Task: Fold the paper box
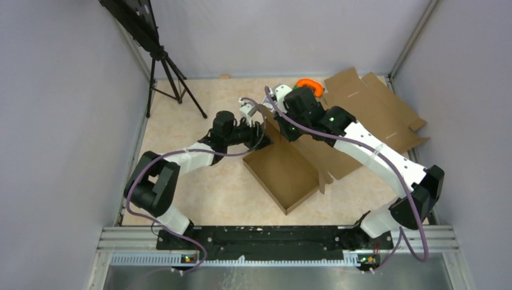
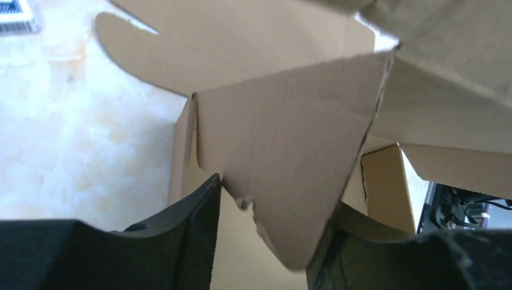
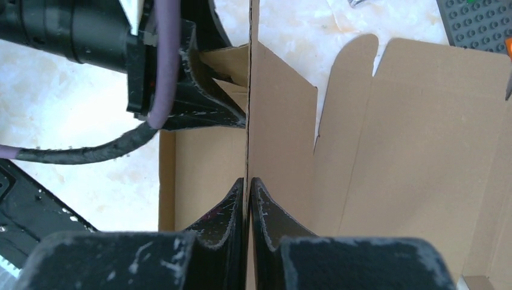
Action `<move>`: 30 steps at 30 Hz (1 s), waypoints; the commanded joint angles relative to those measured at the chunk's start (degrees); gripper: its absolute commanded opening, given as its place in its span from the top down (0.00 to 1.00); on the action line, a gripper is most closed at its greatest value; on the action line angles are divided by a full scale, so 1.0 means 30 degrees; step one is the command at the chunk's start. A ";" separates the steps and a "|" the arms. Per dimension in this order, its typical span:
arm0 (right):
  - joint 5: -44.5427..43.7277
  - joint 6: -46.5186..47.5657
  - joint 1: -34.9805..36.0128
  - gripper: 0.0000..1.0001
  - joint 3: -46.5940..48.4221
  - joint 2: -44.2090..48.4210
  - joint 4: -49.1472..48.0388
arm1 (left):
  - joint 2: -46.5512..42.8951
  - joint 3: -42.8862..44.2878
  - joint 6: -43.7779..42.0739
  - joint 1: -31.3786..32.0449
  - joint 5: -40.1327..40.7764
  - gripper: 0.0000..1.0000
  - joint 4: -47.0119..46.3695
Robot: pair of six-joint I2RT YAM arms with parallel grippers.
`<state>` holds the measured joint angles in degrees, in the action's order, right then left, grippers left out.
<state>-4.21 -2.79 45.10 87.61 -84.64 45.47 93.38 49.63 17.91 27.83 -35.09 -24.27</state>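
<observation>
The paper box (image 1: 284,172) lies mid-table as a brown cardboard tray with raised walls, its lid panel (image 3: 416,151) spread out to the right. My left gripper (image 1: 256,124) is at the tray's far corner. Its fingers (image 2: 187,229) stand apart around a slanted corner flap (image 2: 290,157); the left fingertip touches the flap's edge, with a gap lower down. My right gripper (image 1: 284,130) is just right of it, shut (image 3: 248,180) on the upright edge of the box's wall (image 3: 249,121), which shows edge-on. The left gripper (image 3: 199,90) also shows beyond that wall.
The box's flat lid panel reaches to the back right, with an orange object (image 1: 308,83) beside it. A black tripod (image 1: 163,66) stands at the back left. A grey studded plate (image 3: 477,24) lies past the lid panel. A small printed card (image 2: 15,15) sits on the tabletop.
</observation>
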 commanded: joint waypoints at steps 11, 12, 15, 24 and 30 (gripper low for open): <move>-0.1047 0.0432 0.0403 0.95 -0.0034 0.0613 0.0024 | -0.7746 -0.4870 0.0651 0.0005 0.5097 0.31 0.1957; -0.1009 0.0471 0.0405 0.95 0.0022 0.0623 0.0037 | -0.8470 -0.5133 0.0662 0.0008 0.5309 0.30 0.2116; -0.0849 0.0636 0.0464 0.94 0.0108 0.0700 0.0090 | -1.0571 -0.5725 0.0299 0.0004 0.5949 0.23 0.2624; -0.0531 0.0819 0.0581 0.91 0.0157 0.0814 0.0190 | -1.1141 -0.4051 -0.1019 -0.0993 0.5976 0.07 0.1666; -0.0505 0.0819 0.0643 0.89 0.0256 0.0880 0.0261 | -0.7884 -0.2383 0.0027 -0.1862 0.2400 0.21 -0.1169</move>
<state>-5.93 -1.04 46.17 87.37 -84.36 45.56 65.04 38.33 16.91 22.81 -20.93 -20.43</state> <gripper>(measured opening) 0.110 0.827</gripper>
